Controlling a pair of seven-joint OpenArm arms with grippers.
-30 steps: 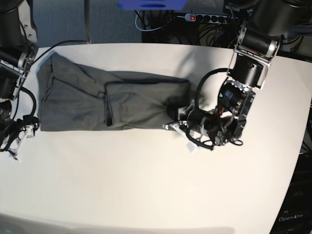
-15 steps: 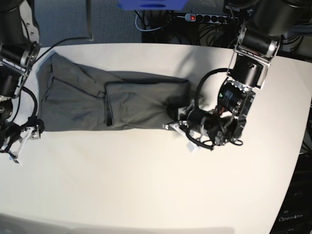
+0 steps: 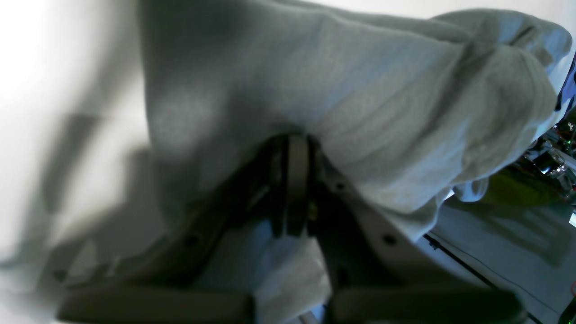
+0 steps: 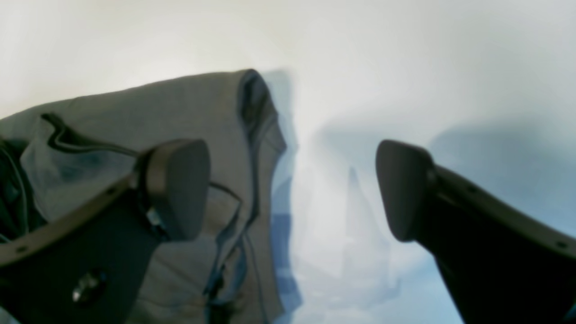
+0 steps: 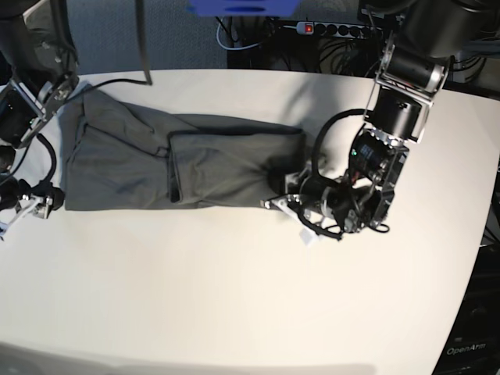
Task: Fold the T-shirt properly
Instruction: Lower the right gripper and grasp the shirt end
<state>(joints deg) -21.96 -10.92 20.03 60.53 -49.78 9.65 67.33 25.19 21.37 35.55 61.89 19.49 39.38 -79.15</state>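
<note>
- Lying flat on the white surface (image 5: pixel 234 297), the shirt (image 5: pixel 180 160) is already folded into a long band; long axis runs side to side in the base view, from the far left edge to past centre.
- A doubled panel sits on the band's right half, its edge seam visible mid-band. Wrinkled; a lengthwise fold looks done, so a crosswise fold is likely what remains.
- Left gripper (image 5: pixel 287 199) is at the band's right end, low on the surface. Left wrist view: jaws clenched on a bunched corner of shirt (image 3: pixel 360 112), cloth lying beneath and around both fingers.
- Right gripper (image 5: pixel 23 209) sits just off the band's lower-left corner, near but apart from the cloth. Right wrist view: jaws spread wide, holding nothing; the shirt (image 4: pixel 189 112) edge lies in the gap, cloth behind the left-hand finger (image 4: pixel 177 189) and bare surface behind the other.
- Key relation: each arm has one end of the band, and the left already has its end.
- Judgement: the right needs to shift slightly toward the cloth edge so more cloth falls between its jaws before pinching; then both ends could be carried along the long axis.
- Risk: a one-sided lift would drag and skew the band.
</note>
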